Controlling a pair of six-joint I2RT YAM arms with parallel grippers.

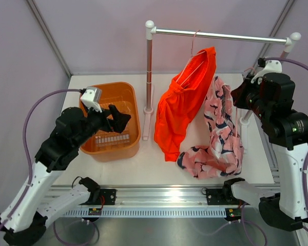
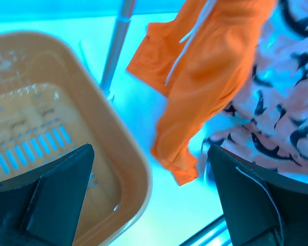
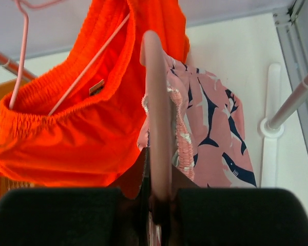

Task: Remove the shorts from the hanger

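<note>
The orange-red shorts (image 1: 182, 110) hang from a thin pink hanger (image 1: 195, 51) on the rail; they also show in the left wrist view (image 2: 210, 66) and the right wrist view (image 3: 77, 128). The pink shorts with a navy-and-white shark pattern (image 1: 220, 138) hang at the right, their lower part heaped on the table. My right gripper (image 1: 239, 95) is at their top, shut (image 3: 159, 189) on a second pink hanger's bar (image 3: 156, 102), with the pink shorts' waistband (image 3: 182, 133) beside it. My left gripper (image 1: 120, 119) is open and empty (image 2: 149, 205) above the basket.
An orange plastic basket (image 1: 108, 84) stands at the left under my left gripper; its rim shows in the left wrist view (image 2: 138, 169). The rack's rail (image 1: 220, 36) spans the back on a left post (image 1: 149, 66) and a right post (image 3: 292, 100).
</note>
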